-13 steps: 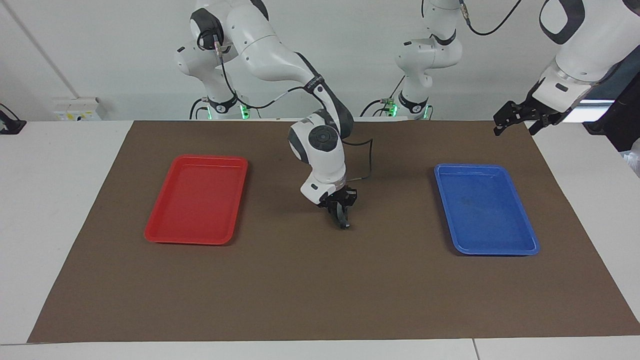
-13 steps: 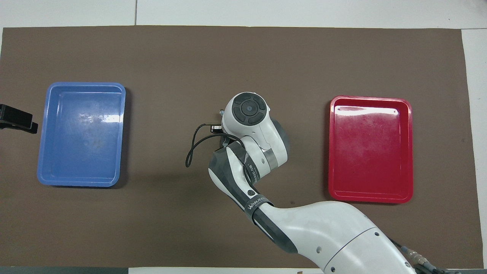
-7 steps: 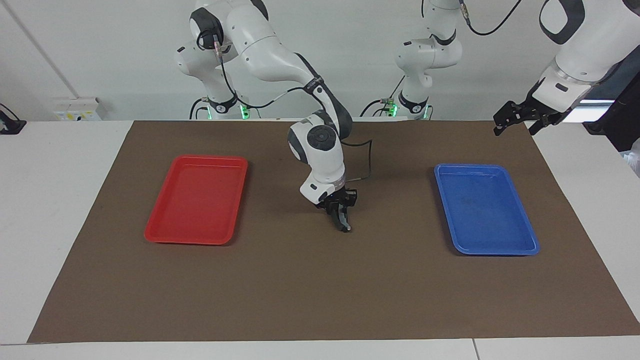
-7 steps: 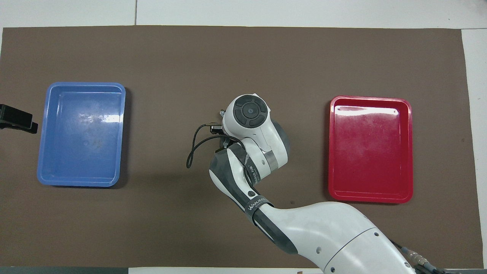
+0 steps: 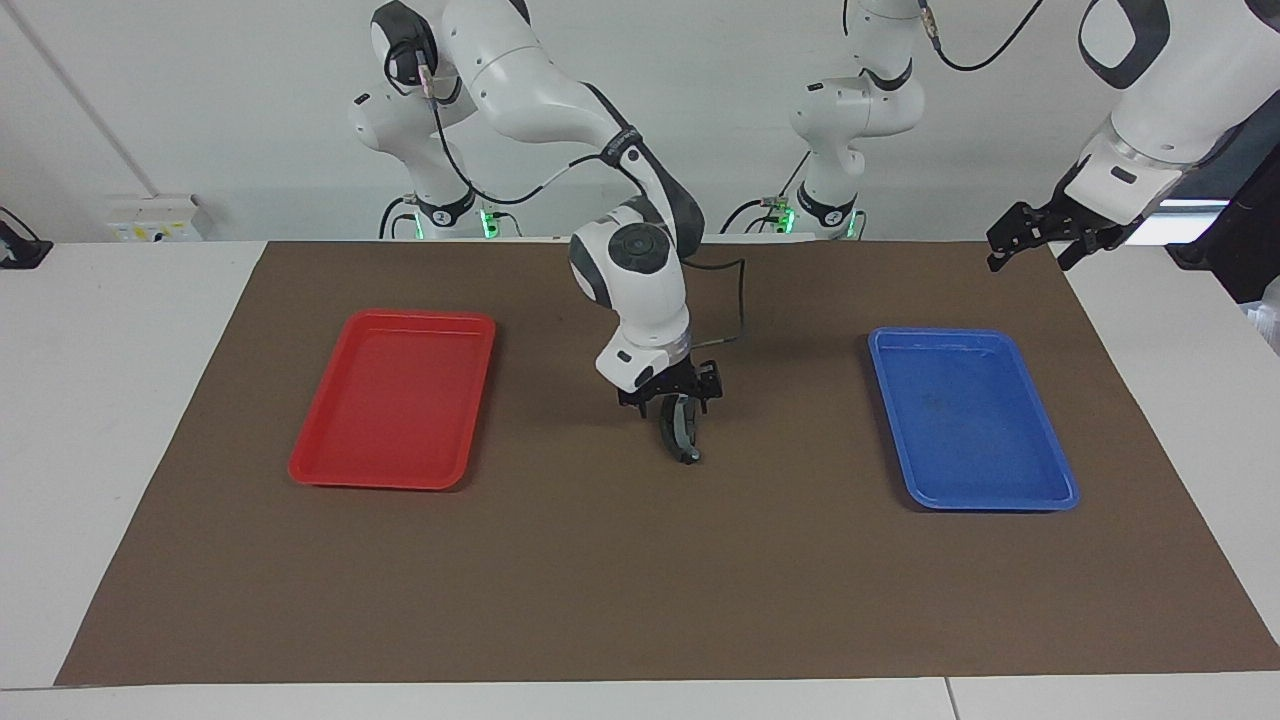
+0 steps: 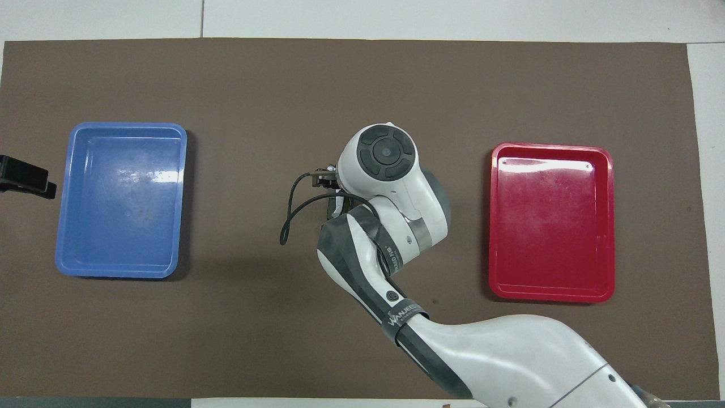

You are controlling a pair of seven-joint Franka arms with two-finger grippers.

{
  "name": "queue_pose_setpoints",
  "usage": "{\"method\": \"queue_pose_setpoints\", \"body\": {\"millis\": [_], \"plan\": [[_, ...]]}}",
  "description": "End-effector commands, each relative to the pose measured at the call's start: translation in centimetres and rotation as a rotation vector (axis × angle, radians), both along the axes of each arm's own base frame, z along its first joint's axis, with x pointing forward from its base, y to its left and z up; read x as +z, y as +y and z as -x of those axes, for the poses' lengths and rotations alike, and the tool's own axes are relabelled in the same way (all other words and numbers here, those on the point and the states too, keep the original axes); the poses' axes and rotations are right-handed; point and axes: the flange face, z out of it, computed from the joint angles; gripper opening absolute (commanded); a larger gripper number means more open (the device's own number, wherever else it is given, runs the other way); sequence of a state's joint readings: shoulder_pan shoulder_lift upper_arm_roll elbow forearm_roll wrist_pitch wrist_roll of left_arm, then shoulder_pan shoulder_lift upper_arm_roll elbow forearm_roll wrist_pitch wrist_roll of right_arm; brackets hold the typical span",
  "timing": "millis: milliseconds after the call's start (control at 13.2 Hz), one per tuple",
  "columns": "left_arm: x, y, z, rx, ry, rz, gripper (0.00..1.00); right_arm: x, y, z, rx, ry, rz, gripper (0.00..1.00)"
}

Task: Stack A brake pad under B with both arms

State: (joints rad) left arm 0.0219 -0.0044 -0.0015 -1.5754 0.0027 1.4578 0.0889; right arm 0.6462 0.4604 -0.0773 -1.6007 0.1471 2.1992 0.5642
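The black crescent brake shoe B point(image 5: 680, 434), with its lighter grey strip, lies at the middle of the brown mat point(image 5: 640, 560). My right gripper point(image 5: 674, 404) hangs open just above the end of B nearer the robots and holds nothing. The small grey A pad does not show; whether it lies under B I cannot tell. In the overhead view the right arm point(image 6: 391, 187) covers this spot. My left gripper point(image 5: 1030, 258) is open and empty, waiting in the air over the mat's corner at the left arm's end; it also shows in the overhead view point(image 6: 34, 184).
An empty red tray point(image 5: 395, 400) lies toward the right arm's end and an empty blue tray point(image 5: 970, 415) toward the left arm's end. A black cable point(image 5: 738, 310) loops from the right wrist.
My right gripper has risen off the brake shoe, which stays in place on the mat. The right wrist has swung up and turned a little. The left arm has not moved.
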Motion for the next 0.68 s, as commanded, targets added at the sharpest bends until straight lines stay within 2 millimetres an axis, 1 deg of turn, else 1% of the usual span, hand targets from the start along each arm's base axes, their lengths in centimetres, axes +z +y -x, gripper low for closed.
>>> {"method": "queue_pose_setpoints", "body": {"millis": [0, 75, 151, 302, 453, 528, 604], "plan": [[0.1, 0.3, 0.6, -0.01, -0.012, -0.002, 1.0, 6.6, -8.0, -1.2, -0.071, 0.025, 0.017, 1.0], [0.1, 0.3, 0.6, -0.01, -0.012, -0.002, 1.0, 8.3, -11.2, -1.6, -0.092, 0.048, 0.025, 1.0], [0.1, 0.3, 0.6, -0.01, -0.012, -0.002, 1.0, 9.7, -14.8, -2.0, -0.08, 0.073, 0.037, 1.0], [0.1, 0.3, 0.6, -0.01, -0.012, -0.002, 1.0, 11.5, -21.5, -2.0, -0.026, 0.142, 0.058, 1.0], [0.1, 0.3, 0.6, -0.01, -0.012, -0.002, 1.0, 13.4, -28.3, -1.5, -0.033, 0.191, 0.084, 1.0], [0.1, 0.3, 0.6, -0.01, -0.012, -0.002, 1.0, 14.7, -31.3, -0.9, -0.016, 0.193, 0.117, 1.0], [0.1, 0.3, 0.6, -0.01, -0.012, -0.002, 1.0, 16.1, -33.7, -0.2, 0.004, 0.196, 0.144, 1.0]]}}
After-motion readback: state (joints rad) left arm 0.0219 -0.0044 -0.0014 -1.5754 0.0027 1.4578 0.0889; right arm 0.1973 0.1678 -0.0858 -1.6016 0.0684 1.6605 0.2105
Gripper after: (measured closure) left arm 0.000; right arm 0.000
